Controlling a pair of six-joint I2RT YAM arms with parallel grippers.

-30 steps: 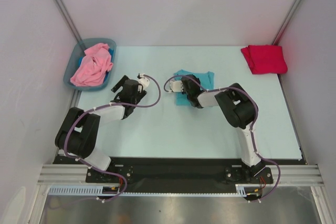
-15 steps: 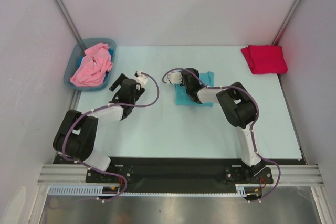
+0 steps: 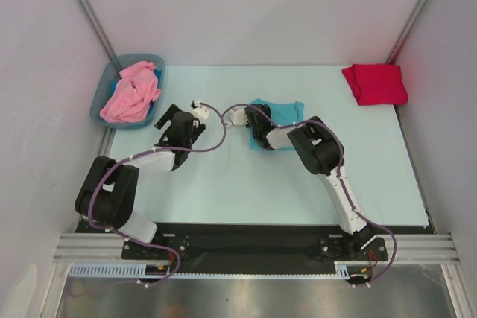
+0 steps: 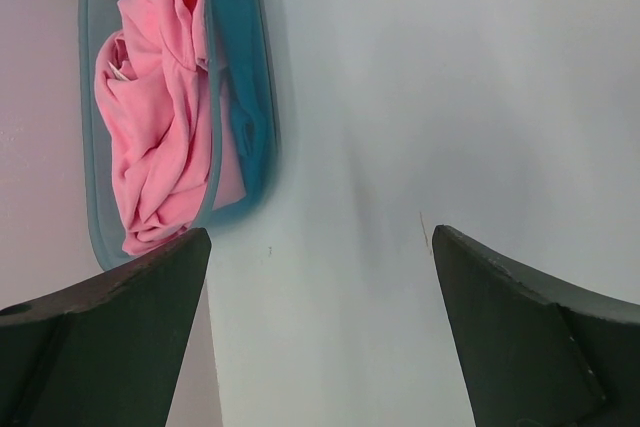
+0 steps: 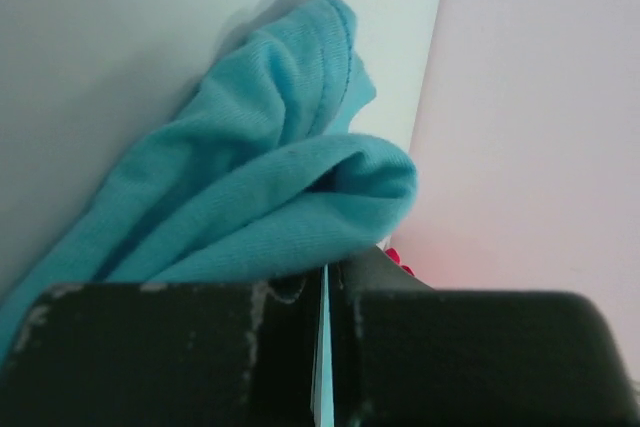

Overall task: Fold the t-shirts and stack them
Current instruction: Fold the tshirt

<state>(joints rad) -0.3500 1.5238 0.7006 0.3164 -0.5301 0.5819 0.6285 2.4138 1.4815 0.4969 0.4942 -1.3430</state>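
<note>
Teal t-shirt (image 5: 270, 187) lies centrally on the tabletop (image 3: 223, 184), a fold pinched in the clenched right claw (image 5: 325, 292); the left claw (image 4: 320, 237) hangs released near the bin (image 4: 245, 107). Best to draw that edge low across the cloth, matching hems before release.

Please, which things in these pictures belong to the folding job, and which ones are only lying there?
Belong to the job:
teal t-shirt, pinched in the shut right end effector
red t-shirt, folded, far right corner
pink t-shirt, crumpled in the grey-blue bin

Only lying there:
the grey-blue bin
the table
</note>
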